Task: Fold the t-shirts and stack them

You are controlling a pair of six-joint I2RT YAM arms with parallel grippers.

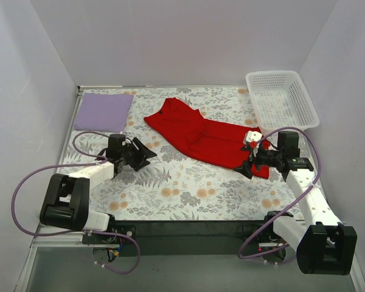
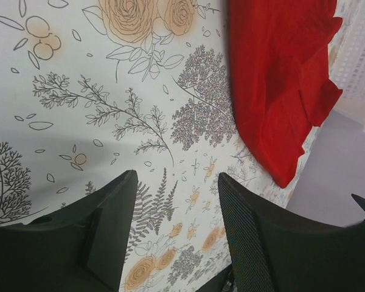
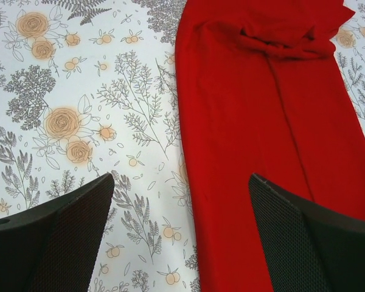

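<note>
Roughly halfway: lavender t-shirt (image 1: pixel 103 111) is a flat, neat rectangle at far left of the floral surface (image 1: pixel 188 188) and looks done. To do: red t-shirt (image 1: pixel 207 137), soft matte cloth in a long diagonal strip mid-right, sleeve bunched; needs cross-folds, then stacking. The right fingers (image 3: pixel 61 243) are wide open over its near end. The left fingers (image 2: pixel 109 225) are apart and empty.

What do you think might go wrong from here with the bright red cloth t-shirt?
The right gripper hangs open over one long edge of the red t-shirt; closing there may pinch only the top layer and pull the fold apart.
The left gripper is open, off the cloth, so a one-sided lift could let it sag.
The bunched cloth at its far end may fold into a lump.
</note>
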